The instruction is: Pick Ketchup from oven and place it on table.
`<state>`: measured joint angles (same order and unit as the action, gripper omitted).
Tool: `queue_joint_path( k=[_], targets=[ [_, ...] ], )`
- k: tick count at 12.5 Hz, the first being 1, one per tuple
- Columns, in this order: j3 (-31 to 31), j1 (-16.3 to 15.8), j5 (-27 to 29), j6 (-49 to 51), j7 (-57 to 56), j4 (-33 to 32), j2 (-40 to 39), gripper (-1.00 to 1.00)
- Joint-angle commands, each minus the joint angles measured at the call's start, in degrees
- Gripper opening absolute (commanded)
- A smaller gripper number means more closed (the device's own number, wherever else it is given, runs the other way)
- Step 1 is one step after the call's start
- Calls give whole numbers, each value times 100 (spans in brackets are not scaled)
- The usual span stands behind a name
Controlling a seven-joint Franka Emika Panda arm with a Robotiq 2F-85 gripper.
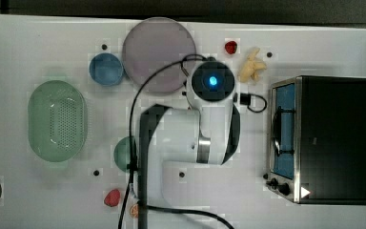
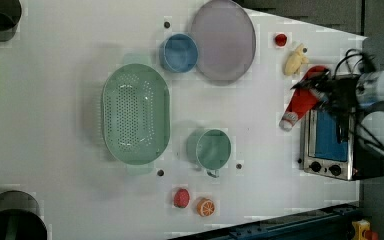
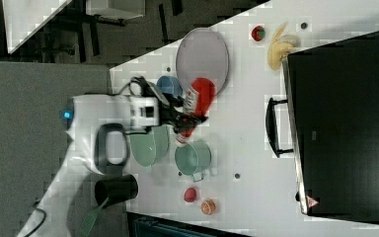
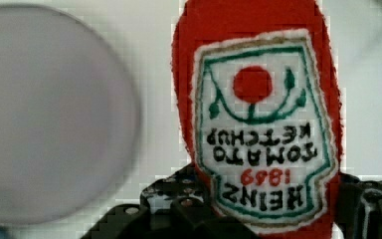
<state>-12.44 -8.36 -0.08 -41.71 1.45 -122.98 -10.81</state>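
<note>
Holding ketchup (image 4: 258, 119) near grey plate (image 4: 45, 114), hand (image 4: 258, 214) above table (image 2: 55, 125).

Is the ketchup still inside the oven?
No, in the left view the ketchup hangs in the end effector outside the oven, above the table.

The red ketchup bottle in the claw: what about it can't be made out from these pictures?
- Red ketchup bottle, wrist view: the white cap end is cut off by the picture's edge.
- Top view: the white robot arm covers it.
- Right view: the black claw hides its middle.
</note>
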Motion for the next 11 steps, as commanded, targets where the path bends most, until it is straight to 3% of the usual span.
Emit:
queue_joint_path(
  k=[1,5,8,11],
  targets=[
    [121,118,39,-679,-57,-424,-457,26],
    [300,117,440,-1250,-29,-444,-1071,27],
    [317,112,440,-1533,-28,-554,-1126,100],
    [288,124,441,-1587,73,-362,-524,100]
  ],
)
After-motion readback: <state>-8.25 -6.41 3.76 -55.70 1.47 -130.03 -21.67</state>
